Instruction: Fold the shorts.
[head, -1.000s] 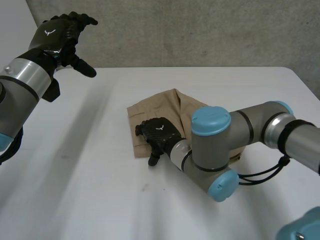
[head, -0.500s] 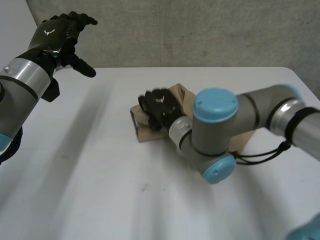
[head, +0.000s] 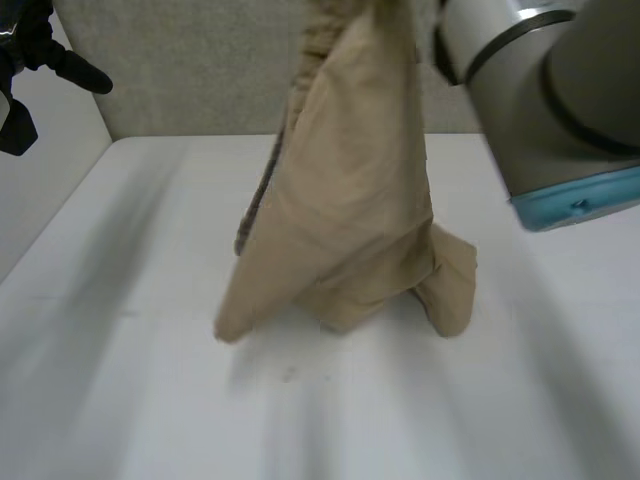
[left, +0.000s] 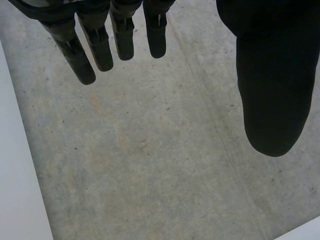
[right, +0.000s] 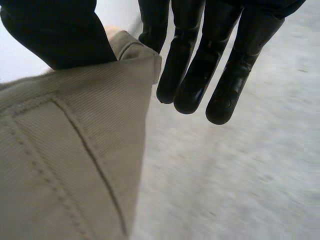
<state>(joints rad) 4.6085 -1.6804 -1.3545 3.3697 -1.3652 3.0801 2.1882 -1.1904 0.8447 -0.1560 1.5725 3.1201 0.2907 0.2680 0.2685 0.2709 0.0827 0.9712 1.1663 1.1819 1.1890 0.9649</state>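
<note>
Holding tan shorts (head: 350, 200) aloft by one edge in shallow thumb-to-finger pinch of right robot hand (right: 55, 35), dangling bunched down to counter (head: 120, 400), with left robot hand (left: 272, 90) spread wide, well apart; risking slip-out and crumpled landing.

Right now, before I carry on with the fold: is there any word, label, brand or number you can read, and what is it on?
None can be read.
The shorts show plain tan cloth and stitched seams, with no tag or print in sight.
The right hand, the left hand, the right arm and the table carry no lettering.
</note>
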